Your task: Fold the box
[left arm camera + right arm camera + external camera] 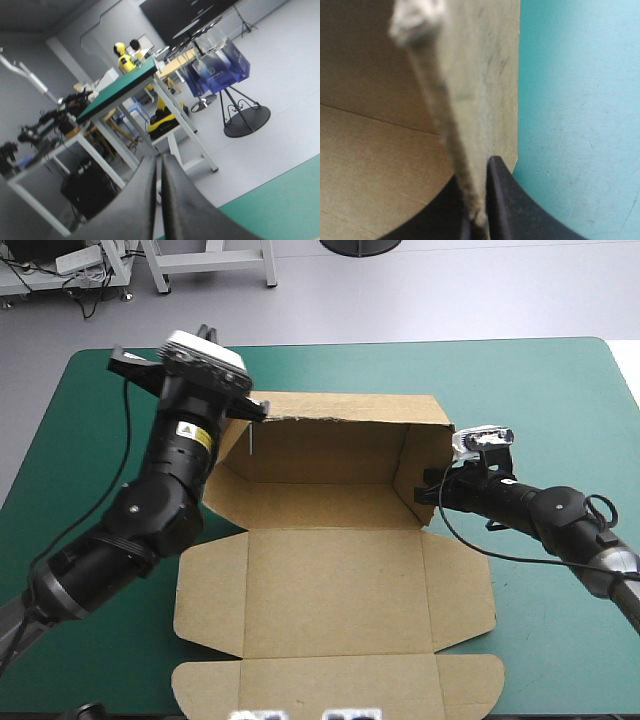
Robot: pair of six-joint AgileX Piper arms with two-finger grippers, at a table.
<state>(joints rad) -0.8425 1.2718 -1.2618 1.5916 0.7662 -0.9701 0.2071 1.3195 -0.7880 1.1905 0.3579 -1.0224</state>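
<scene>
In the high view, the brown box [330, 590] is sitting mid-frame on the teal-green worktop [560, 390] as an open tray. Its walls are standing toward the upper part of the frame, its lid is lying flat toward the bottom, and its floor is showing plain board. My left hand [250, 410] is hanging raised over the tray's upper-left corner. My right hand [432, 490] is pinching the right wall.

In the left wrist view, my left hand [159, 160] is clenched, its fingers meeting in one pointed arch.

In the right wrist view, my right hand [477, 172] is grasping the box [375, 150] wall edge-on, with the tray's inside on one side and the worktop [580, 125] on the other.
</scene>
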